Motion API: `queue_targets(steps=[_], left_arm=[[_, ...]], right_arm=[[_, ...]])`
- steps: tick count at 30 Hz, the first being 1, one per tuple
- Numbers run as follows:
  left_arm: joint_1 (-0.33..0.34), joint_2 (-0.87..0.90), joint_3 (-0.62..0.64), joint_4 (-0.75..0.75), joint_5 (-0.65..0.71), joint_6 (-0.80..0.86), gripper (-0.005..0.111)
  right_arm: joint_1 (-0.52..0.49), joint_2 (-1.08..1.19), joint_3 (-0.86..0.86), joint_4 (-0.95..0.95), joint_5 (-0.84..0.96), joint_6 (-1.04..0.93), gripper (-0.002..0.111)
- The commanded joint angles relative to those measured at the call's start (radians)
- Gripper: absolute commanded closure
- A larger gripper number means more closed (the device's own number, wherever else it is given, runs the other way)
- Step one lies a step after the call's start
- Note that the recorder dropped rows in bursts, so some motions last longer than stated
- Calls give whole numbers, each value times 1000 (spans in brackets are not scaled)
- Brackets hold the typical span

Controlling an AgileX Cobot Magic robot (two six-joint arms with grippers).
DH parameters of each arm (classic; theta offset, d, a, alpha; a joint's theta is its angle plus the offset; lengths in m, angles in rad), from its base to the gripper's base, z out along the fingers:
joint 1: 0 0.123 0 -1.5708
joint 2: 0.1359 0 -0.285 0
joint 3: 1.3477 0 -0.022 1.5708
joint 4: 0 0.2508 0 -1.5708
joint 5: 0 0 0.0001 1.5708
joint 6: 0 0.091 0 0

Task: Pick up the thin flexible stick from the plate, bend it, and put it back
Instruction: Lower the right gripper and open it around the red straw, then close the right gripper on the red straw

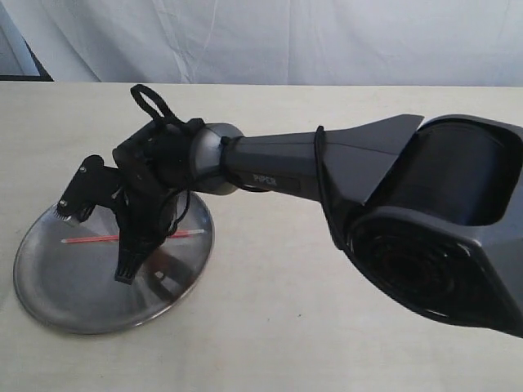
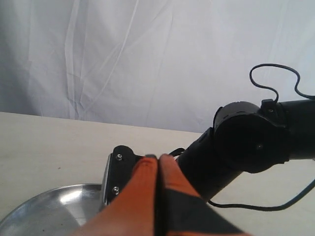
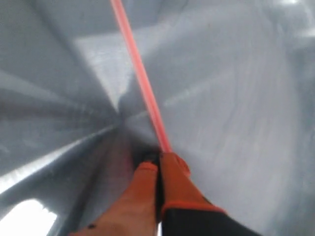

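- A pale beige surface (image 1: 270, 327) is seen spread across the scene, matt and evenly lit.
- A white cloth backdrop (image 1: 286, 41) is hung behind its far edge, creased in soft folds.
- A small dark patch (image 1: 37, 72) is glimpsed at the backdrop's lower left corner; it cannot be identified.

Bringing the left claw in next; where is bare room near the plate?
Bare table between the plate and the right arm's big housing; also behind the plate toward the curtain. Crowded: plate centre, where the right claw meets the stick.
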Motion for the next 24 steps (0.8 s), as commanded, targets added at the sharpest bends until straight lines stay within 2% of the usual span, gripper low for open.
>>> queue_targets(steps=[1, 6, 11, 17, 19, 23, 24], left_arm=[[-2, -3, 4, 3, 8, -2, 107], [-2, -3, 4, 3, 8, -2, 107], [-2, -3, 4, 3, 8, -2, 107], [-2, -3, 4, 3, 8, -2, 107], [-2, -3, 4, 3, 8, -2, 107], [-2, -3, 4, 3, 8, -2, 107], [-2, -3, 4, 3, 8, -2, 107]], right_arm=[[-3, -76, 11, -52, 13, 77, 109], [-3, -115, 11, -65, 15, 81, 109], [-13, -117, 14, -76, 100, 82, 109], [-104, -117, 14, -44, 106, 165, 108], [-137, -117, 14, 1, 109, 165, 97], [-170, -117, 14, 49, 125, 162, 59], [-170, -117, 14, 49, 142, 160, 53]])
